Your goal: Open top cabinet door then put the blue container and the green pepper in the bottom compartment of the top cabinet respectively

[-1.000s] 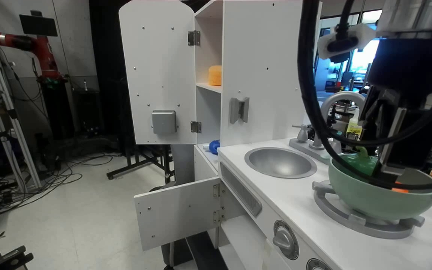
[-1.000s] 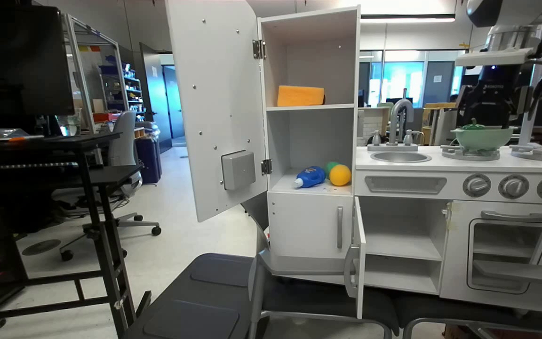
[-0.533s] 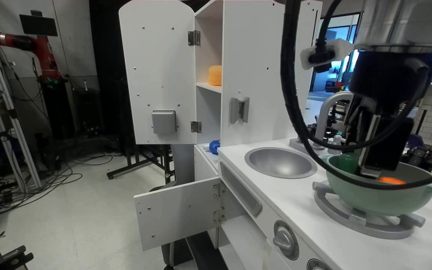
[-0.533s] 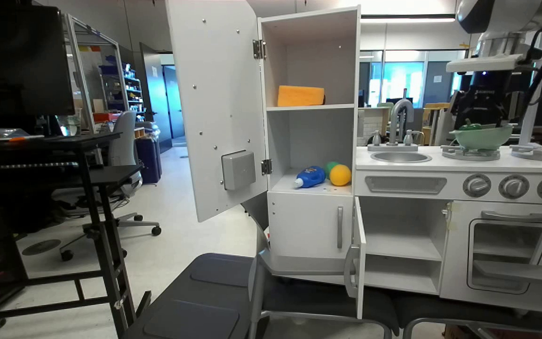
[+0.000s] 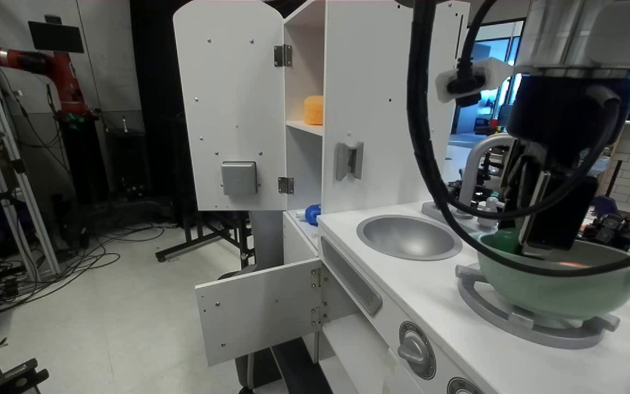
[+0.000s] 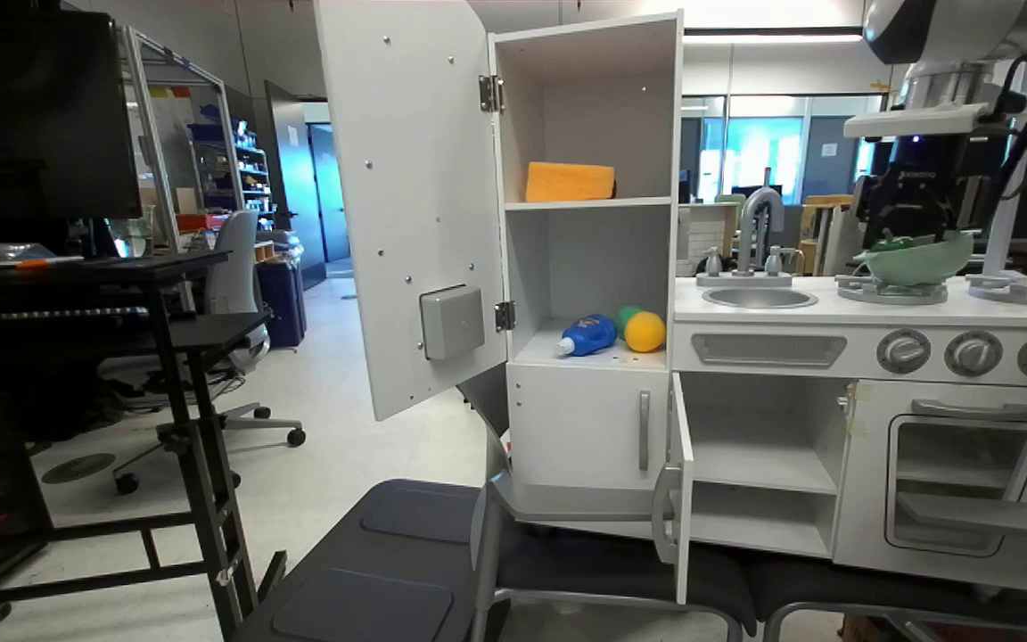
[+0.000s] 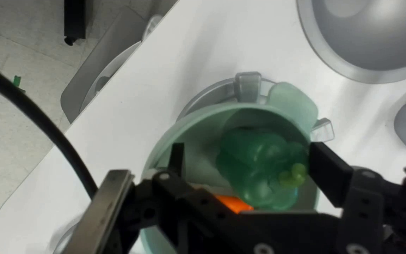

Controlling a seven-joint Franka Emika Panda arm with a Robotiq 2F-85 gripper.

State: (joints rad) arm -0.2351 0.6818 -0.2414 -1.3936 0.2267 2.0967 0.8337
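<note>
Two spread fingers [image 7: 328, 173] of mine flank the green pepper [image 7: 259, 165] in the bowl [image 5: 561, 294]; the blue container [image 6: 592, 333] lies in the middle compartment [image 6: 603, 259] of the cabinet.

In the wrist view the edge cuts off the cable [image 7: 49, 127] beside the gripper [image 7: 250, 164], which hides most of an orange thing [image 7: 233, 202] below. In both exterior views the pepper [image 5: 505, 242] under the gripper is mostly hidden. In an exterior view, well apart from the gripper, the cabinet [image 5: 380, 65] hides much of the bottle [image 5: 313, 214]. Also well apart, a ball [image 6: 645, 333] partly covers a green thing [image 6: 626, 316].
</note>
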